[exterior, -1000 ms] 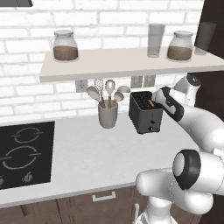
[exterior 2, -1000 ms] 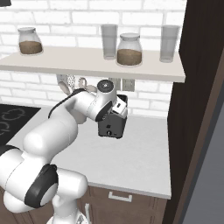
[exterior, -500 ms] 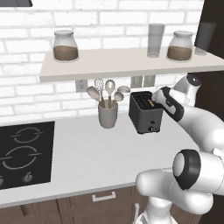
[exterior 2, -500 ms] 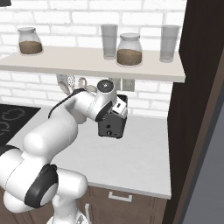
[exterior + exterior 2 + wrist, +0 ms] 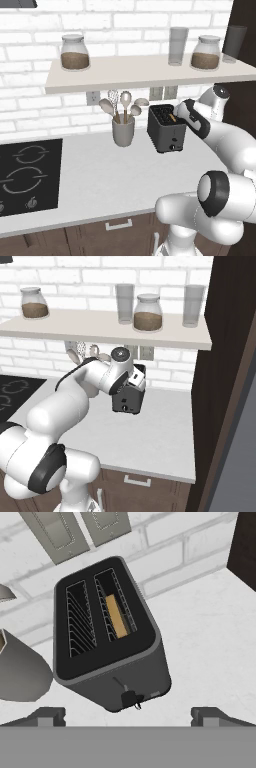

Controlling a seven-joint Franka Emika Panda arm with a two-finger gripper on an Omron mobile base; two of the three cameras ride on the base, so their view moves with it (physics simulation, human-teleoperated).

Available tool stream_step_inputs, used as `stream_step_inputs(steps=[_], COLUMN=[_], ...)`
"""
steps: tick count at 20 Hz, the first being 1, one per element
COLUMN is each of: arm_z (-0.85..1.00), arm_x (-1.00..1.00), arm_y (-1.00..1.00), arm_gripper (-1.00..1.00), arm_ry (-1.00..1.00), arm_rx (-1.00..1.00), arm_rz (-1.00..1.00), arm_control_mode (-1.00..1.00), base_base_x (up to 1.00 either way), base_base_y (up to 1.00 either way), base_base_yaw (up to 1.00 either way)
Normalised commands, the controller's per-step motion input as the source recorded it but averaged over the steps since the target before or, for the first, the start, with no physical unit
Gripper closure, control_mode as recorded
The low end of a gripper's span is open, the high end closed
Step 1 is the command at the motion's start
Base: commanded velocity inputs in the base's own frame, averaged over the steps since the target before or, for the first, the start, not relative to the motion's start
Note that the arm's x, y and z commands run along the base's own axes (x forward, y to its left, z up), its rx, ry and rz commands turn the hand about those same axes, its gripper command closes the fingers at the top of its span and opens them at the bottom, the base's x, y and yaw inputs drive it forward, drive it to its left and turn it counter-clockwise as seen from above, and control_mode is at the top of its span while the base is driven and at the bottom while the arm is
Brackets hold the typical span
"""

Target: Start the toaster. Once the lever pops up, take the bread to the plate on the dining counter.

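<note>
The tan-brown bread slice (image 5: 116,616) sits low in the dark boxy toaster (image 5: 107,637); its small lever (image 5: 129,699) looks pressed down. The gripper (image 5: 127,714) hovers above with jaws spread wide, empty. Waiting and carrying remain.

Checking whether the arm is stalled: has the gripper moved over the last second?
No. In the left base view the gripper sits beside the toaster exactly as before, below the same shelf edge.

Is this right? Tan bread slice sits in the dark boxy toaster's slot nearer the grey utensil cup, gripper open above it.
Not quite. In the hand view the tan bread slice sits in the dark boxy toaster's slot farther from the grey utensil cup. The gripper is open.
</note>
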Motion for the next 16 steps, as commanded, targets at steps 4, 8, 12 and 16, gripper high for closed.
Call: stream_step_inputs(steps=[4,8,12,16], arm_z=[0.00,0.00,0.00,0.00], arm_x=[0.00,0.00,0.00,0.00], arm_y=[0.00,0.00,0.00,0.00], arm_gripper=[-1.00,-1.00,-1.00,-1.00], arm_ry=[0.00,0.00,0.00,0.00], arm_rx=[0.00,0.00,0.00,0.00], arm_rz=[0.00,0.00,0.00,0.00], arm_control_mode=[-1.00,-1.00,-1.00,-1.00], base_base_x=[0.00,0.00,0.00,0.00], base_base_y=[0.00,0.00,0.00,0.00], base_base_yaw=[0.00,0.00,0.00,0.00])
